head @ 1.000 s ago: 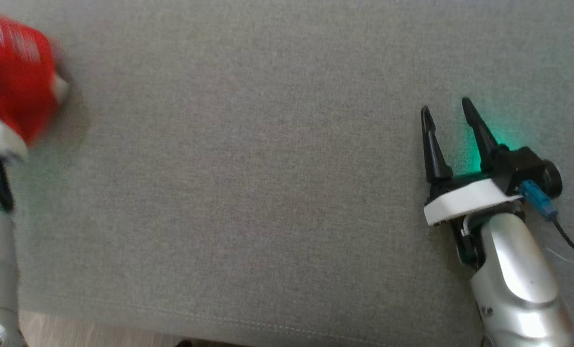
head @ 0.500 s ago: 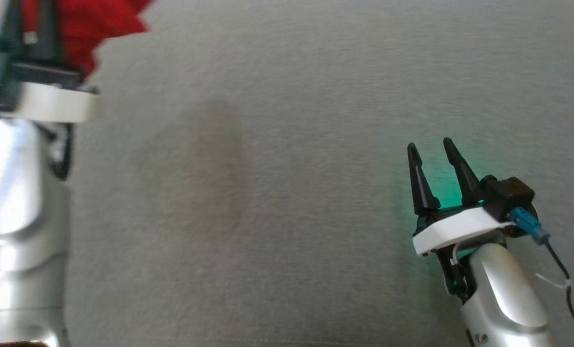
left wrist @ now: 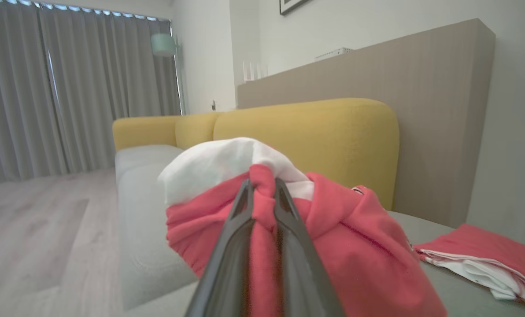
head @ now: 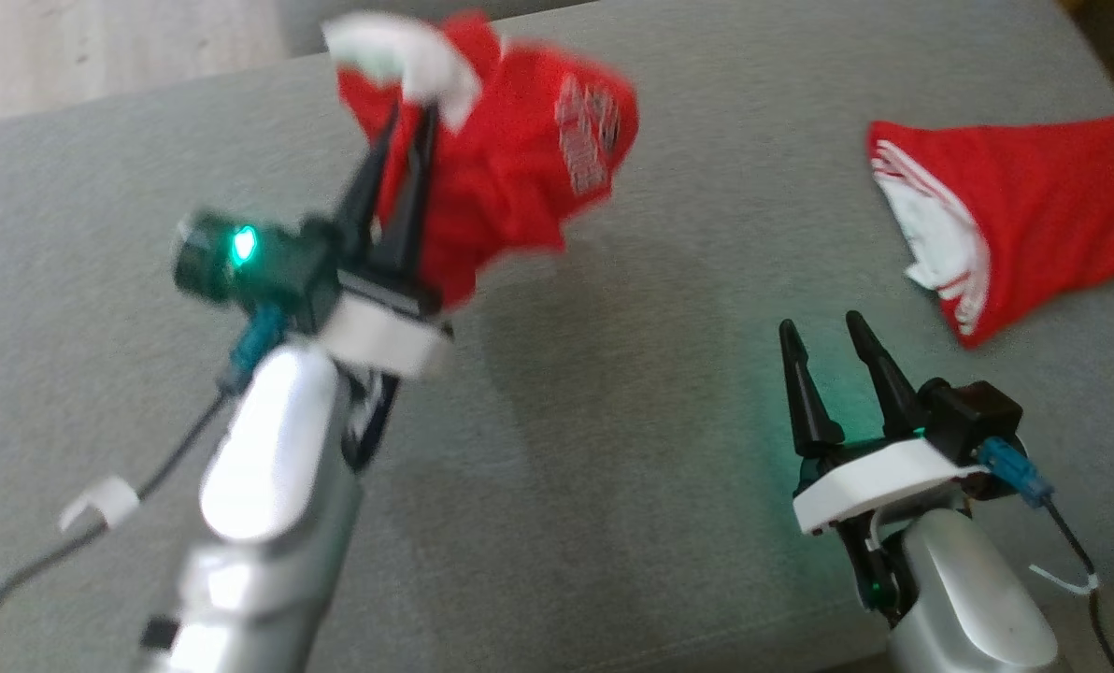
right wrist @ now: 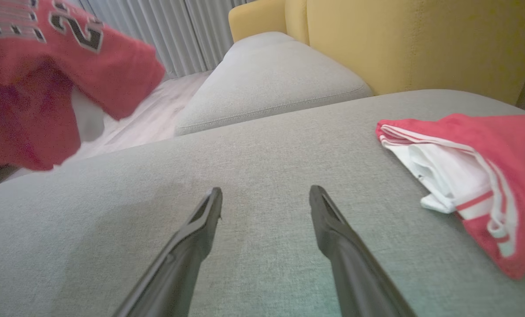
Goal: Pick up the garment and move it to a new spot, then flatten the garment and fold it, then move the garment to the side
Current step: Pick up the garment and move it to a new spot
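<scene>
Now | left fingers (head: pixel 425 128) pinch garment (head: pixel 510 187) | right fingers (head: pixel 793 350) spread, empty | second garment (head: pixel 1043 215) apart

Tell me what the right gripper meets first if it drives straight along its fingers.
Probably the bare grey cushion: the right gripper points between the held garment and the folded red garment, touching neither. Depth is unclear.

Two red garments: bunched garment (head: pixel 510 178), folded garment (head: pixel 1034 215), the latter perhaps layered. Two tools: left tool (head: pixel 409 121), right tool (head: pixel 820 324).
</scene>
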You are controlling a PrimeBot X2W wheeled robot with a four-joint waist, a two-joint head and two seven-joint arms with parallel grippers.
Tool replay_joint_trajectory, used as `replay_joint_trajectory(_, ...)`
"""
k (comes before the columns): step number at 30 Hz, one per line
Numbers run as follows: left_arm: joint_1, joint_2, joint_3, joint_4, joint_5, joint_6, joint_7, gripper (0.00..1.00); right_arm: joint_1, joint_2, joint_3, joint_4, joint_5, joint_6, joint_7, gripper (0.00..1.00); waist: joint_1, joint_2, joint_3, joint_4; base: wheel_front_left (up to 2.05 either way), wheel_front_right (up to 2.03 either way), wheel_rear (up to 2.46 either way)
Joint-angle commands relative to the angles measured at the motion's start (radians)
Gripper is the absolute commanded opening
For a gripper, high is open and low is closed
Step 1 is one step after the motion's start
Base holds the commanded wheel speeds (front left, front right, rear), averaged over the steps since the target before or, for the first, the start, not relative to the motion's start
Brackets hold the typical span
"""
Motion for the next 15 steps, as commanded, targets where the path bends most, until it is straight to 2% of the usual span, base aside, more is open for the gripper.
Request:
replay_joint_trajectory(1, 0.01, 0.012, 0.022, -0.022, -0.021, 0.003, -0.004, 0.0, -0.005, 0.0, 0.031, -0.029, 0.007, -0.001, -0.004, 1.0, 0.0, 0.0, -0.01, -0.042, 0.0, 0.0, 0.0)
replay_joint_trajectory(2, 0.034, 0.009, 0.017, -0.018, -0.031, 0.005, -0.004, 0.27, -0.004, 0.0, 0.036, -0.028, 0.006, -0.001, -0.004, 1.0, 0.0, 0.0, -0.009, -0.046, 0.0, 0.0, 0.0)
replay_joint_trajectory(3, 0.061, 0.007, 0.013, -0.008, -0.038, 0.013, -0.004, 0.71, -0.003, 0.0, 0.04, -0.028, 0.006, -0.001, -0.004, 1.0, 0.0, 0.0, -0.008, -0.047, 0.0, 0.0, 0.0)
replay_joint_trajectory(4, 0.087, 0.005, 0.013, 0.006, -0.046, 0.022, -0.004, 1.0, -0.003, 0.0, 0.042, -0.028, 0.006, -0.001, -0.004, 1.0, 0.0, 0.0, -0.007, -0.048, 0.0, 0.0, 0.0)
replay_joint_trajectory(10, 0.217, 0.003, 0.059, 0.046, -0.074, 0.088, -0.004, 1.0, 0.0, 0.0, 0.033, -0.028, 0.001, -0.001, -0.004, 1.0, 0.0, 0.0, -0.017, -0.011, 0.0, 0.0, 0.0)
replay_joint_trajectory(15, 0.316, 0.004, 0.142, 0.026, -0.047, 0.119, -0.004, 1.0, 0.011, 0.0, 0.01, -0.029, -0.009, -0.001, -0.004, 1.0, 0.0, 0.0, -0.052, 0.046, 0.0, 0.0, 0.0)
